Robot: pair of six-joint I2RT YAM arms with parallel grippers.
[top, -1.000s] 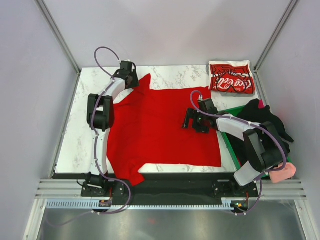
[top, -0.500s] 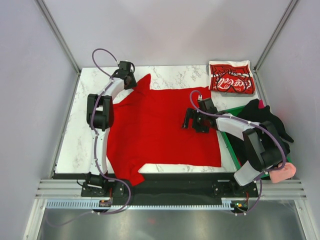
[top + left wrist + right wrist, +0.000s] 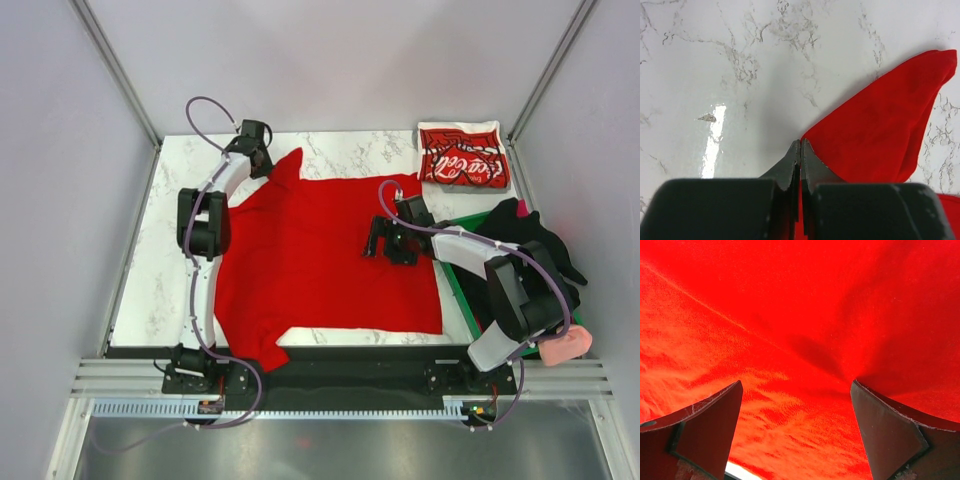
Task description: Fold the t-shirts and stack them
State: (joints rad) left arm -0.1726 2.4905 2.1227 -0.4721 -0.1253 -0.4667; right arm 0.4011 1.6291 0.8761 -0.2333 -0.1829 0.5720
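Here, a plain red t-shirt (image 3: 320,260) lies spread flat across a marble table (image 3: 350,148). The left gripper (image 3: 800,146), fingers pinched together, grips the edge of the far sleeve (image 3: 880,125), seemingly to draw it straight for folding. The right gripper (image 3: 796,392) hovers spread wide over the shirt's middle, holding nothing. A folded Coca-Cola t-shirt (image 3: 462,157) lies in the far right corner, likely the stack's base.

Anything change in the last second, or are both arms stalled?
Yes. The left gripper closed on a sleeve of the plain red t-shirt. Nothing was released. The right gripper stayed open over the shirt, and the folded Coca-Cola t-shirt did not move.
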